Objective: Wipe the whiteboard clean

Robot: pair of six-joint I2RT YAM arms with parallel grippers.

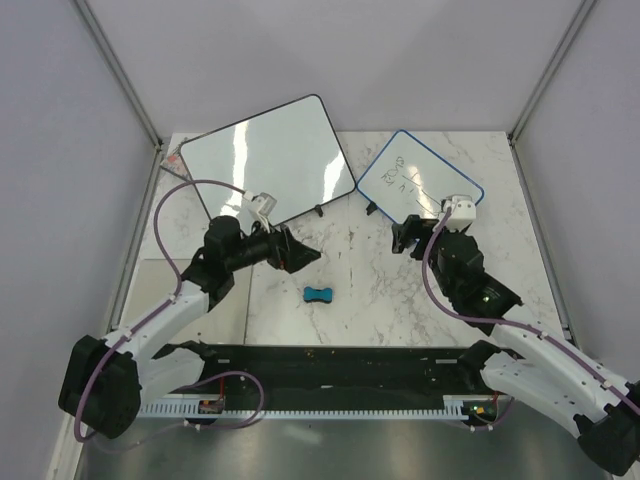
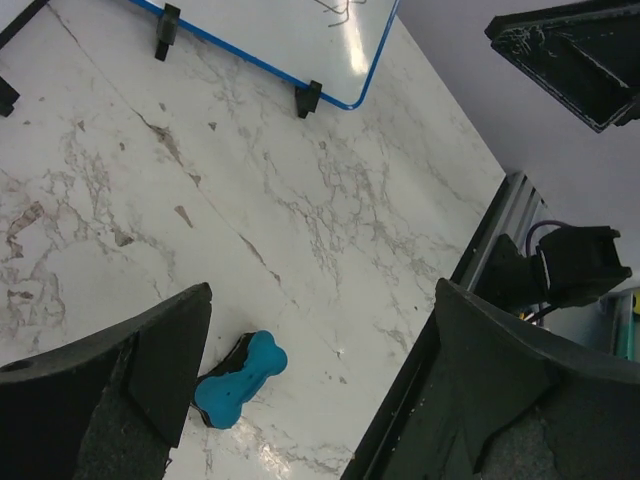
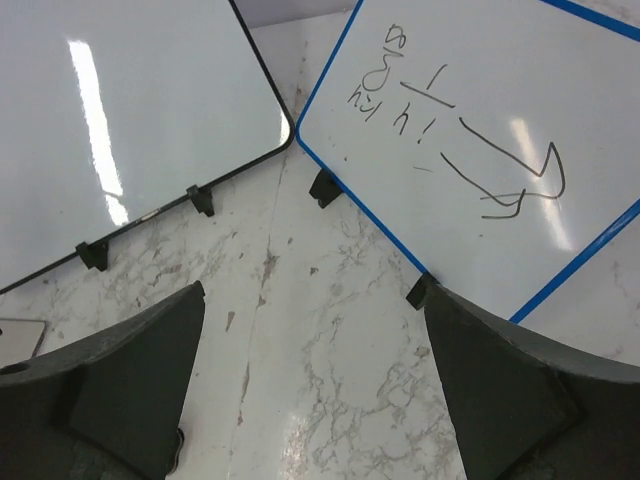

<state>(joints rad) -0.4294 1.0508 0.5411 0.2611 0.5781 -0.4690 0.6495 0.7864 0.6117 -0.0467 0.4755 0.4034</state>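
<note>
Top external view: the whiteboard stood at 1 o'clock on the marble table, propped at a tilt on small black feet, with dark handwriting on its face. A larger black-framed board stood at 11 o'clock, its corner touching the whiteboard's corner. A blue eraser lay near the table's centre. The left gripper was at the eraser's 10 o'clock, apart from it. The right gripper sat just off the whiteboard's near corner.

Left wrist view: the left gripper was spread wide with nothing between its fingers. The blue eraser lay at 7 o'clock, just beside the left-hand finger. The whiteboard showed at 12 o'clock.

Right wrist view: the right gripper was likewise released and empty. The whiteboard filled 1 to 3 o'clock. The writing appeared to read "1" over "n!" or "h!", with smaller marks I could not read and a drawn arrow. No brand or label was seen.

Assessment: the board looked light, stiff and slick-faced. On those feet it would likely slide or tip under wiping pressure. It is best braced at the blue frame's near corner, clear of the ink.
</note>
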